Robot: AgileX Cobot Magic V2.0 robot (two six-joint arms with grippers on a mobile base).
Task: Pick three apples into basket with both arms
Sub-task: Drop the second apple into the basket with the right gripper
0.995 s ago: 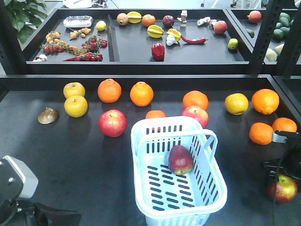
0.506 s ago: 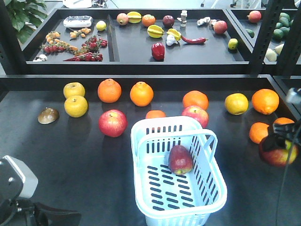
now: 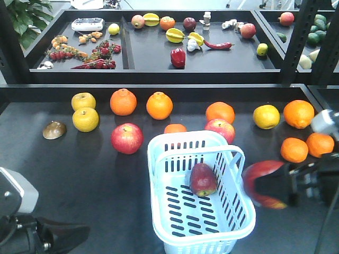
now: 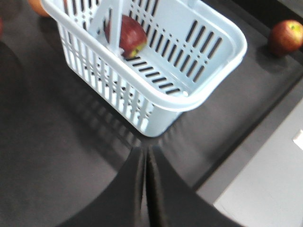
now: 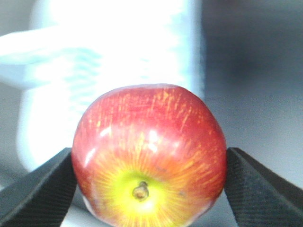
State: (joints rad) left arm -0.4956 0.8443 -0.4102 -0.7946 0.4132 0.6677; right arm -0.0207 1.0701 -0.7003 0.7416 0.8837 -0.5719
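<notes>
the right tool (image 3: 283, 186) was clenched on a red apple (image 3: 263, 184), with one dark finger on each side of it. in the right wrist view the red apple (image 5: 149, 156) filled the middle between the fingers (image 5: 40, 191), with its yellow stem end facing the camera and the pale basket (image 5: 118, 56) just behind it. from the front, this apple looked blurry and sat just beside the right side of the basket (image 3: 193, 136). i could not tell if it touched the basket. a dark apple (image 3: 203, 179) lay inside the basket on the slotted bottom, near the back wall. the left wrist view showed that dark apple (image 4: 127, 35) too, behind the basket's handle. two more apples were on the black desk (image 3: 79, 174): a big apple (image 3: 127, 138) to the left of the basket, and a back apple (image 3: 220, 128) just behind its far rim. the left tool (image 4: 146, 189) was low, near the front corner of the basket (image 4: 118, 94), its two fingers pressed together and holding nothing.
</notes>
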